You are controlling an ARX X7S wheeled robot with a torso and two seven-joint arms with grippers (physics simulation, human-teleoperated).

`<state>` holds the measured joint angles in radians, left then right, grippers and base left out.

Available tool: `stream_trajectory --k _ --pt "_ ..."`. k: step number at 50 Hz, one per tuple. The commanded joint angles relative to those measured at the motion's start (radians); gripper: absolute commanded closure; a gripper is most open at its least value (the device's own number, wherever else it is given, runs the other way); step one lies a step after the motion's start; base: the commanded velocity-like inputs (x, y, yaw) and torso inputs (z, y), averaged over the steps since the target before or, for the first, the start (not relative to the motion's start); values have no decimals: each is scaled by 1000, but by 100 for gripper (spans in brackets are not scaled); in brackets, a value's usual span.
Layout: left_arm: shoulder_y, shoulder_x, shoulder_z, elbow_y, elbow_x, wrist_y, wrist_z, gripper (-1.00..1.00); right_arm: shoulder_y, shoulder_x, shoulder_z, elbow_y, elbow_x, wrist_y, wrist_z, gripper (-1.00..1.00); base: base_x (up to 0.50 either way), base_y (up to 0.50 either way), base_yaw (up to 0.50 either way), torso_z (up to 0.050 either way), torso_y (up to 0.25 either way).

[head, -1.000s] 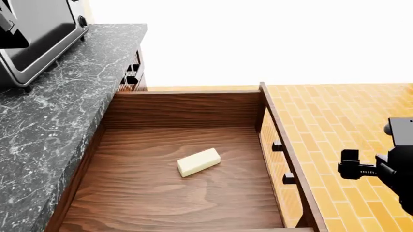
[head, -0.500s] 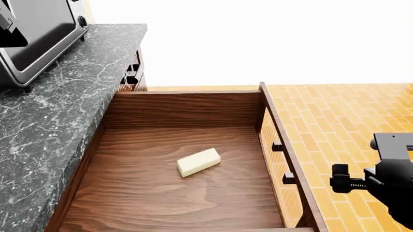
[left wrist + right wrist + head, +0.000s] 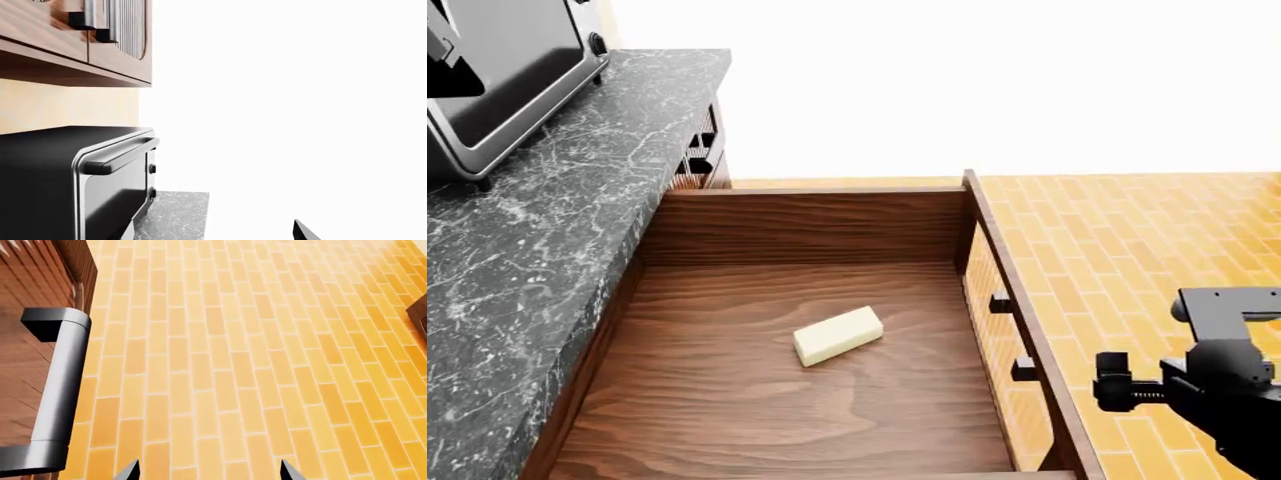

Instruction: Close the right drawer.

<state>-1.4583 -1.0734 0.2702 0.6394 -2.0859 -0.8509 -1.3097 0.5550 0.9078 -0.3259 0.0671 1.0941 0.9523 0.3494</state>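
The right claw (image 3: 1110, 381), a black block-shaped tool on the right arm, hovers over the orange brick floor (image 3: 1148, 220) just beside the outer face of the right drawer (image 3: 814, 240), a wide dark-brown grained plank box that stands pulled far out from under the grey marbled table (image 3: 547, 230). In the right wrist view two dark fingertips (image 3: 131, 471) sit well apart, so I judge this claw wide and holding nothing. The drawer's ribbed front panel and its metal bar handle (image 3: 59, 390) lie between the claw and the box; bar and panel both run lengthwise away from the robot. The panel faces the right claw, so the closing push goes leftward toward the table. A pale yellow block (image 3: 838, 335) lies inside the drawer. The left claw is wide; its camera shows a black toaster oven (image 3: 73, 180) and its two dark fingertips well apart.
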Motion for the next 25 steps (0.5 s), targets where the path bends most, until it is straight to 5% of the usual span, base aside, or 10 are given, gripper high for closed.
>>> stream_trajectory --k 1,25 --pt "-3 -2 4 0 0 3 1 -100 -2 -6 -20 7 -8 -7 -40 -100 0 0 0 0 0" --pt "-5 -6 9 6 -2 8 0 -100 17 -34 -93 -9 -44 18 -70 -100 0 0 0 0 0"
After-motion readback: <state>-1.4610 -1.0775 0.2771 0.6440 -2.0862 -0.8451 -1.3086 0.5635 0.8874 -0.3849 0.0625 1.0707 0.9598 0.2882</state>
